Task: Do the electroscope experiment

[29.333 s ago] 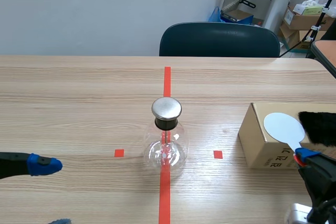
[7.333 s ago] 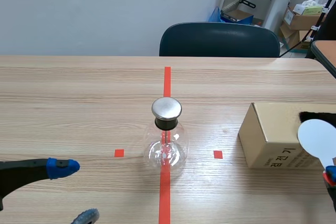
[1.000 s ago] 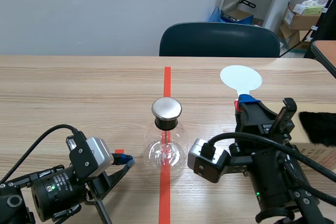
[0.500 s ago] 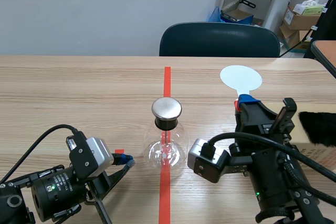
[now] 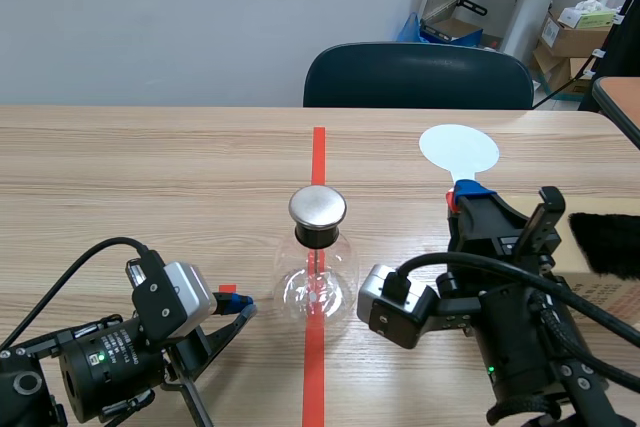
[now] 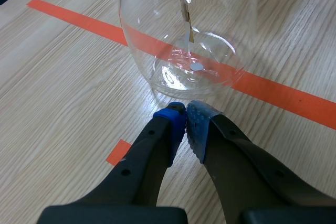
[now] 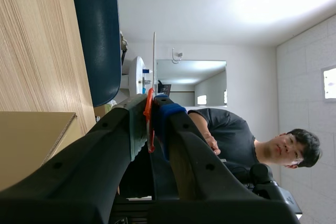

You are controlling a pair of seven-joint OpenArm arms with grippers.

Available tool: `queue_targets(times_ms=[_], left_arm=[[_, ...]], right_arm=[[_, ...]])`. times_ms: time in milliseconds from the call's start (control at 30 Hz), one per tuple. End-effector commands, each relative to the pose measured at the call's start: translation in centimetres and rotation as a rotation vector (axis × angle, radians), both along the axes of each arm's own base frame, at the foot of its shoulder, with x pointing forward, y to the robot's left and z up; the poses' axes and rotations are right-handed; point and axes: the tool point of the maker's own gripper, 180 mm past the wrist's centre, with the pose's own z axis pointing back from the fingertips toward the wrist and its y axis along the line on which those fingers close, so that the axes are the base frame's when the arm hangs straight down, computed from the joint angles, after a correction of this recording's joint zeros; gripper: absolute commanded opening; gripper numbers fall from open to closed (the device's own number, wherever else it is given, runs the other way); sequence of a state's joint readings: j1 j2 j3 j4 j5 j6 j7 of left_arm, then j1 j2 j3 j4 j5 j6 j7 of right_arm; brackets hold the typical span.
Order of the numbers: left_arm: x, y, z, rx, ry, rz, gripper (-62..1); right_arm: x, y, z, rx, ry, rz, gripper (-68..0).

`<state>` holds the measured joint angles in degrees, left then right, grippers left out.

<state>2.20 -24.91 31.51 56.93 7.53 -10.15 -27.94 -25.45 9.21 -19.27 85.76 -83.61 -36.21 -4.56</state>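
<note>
Glass electroscope flask [image 5: 318,267] stands at frame centre on the surface [image 5: 150,167]. Left tool [image 5: 240,304], closed and empty, lies lower left, just beside it. Right tool [image 5: 466,192] clamps the white paddle [image 5: 459,150] flat, centre right.

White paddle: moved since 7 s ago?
Yes. The white paddle went left and away from the robot, ending closer to the glass flask.

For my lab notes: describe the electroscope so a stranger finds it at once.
On the wooden table, follow the long orange-red tape line. The electroscope stands on it: the only clear glass flask, round, with a shiny metal cap.
</note>
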Motion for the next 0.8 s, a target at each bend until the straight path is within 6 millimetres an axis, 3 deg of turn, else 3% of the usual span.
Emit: queue_targets(times_ms=[0, 533, 767], left_arm=[[0.3, -0.5, 0.8, -0.028, -0.019, 0.0, -55.3], [0.3, -0.5, 0.7, -0.026, -0.018, 0.001, -55.4], [0.3, -0.5, 0.7, -0.026, -0.018, 0.001, -55.4]], right_arm=[[0.3, -0.2, 0.9, -0.002, -0.031, 0.001, -65.8], [0.2, 0.0, 0.9, -0.003, -0.031, 0.01, -65.8], [-0.3, 2.1, 0.7, -0.016, -0.026, 0.127, -65.8]])
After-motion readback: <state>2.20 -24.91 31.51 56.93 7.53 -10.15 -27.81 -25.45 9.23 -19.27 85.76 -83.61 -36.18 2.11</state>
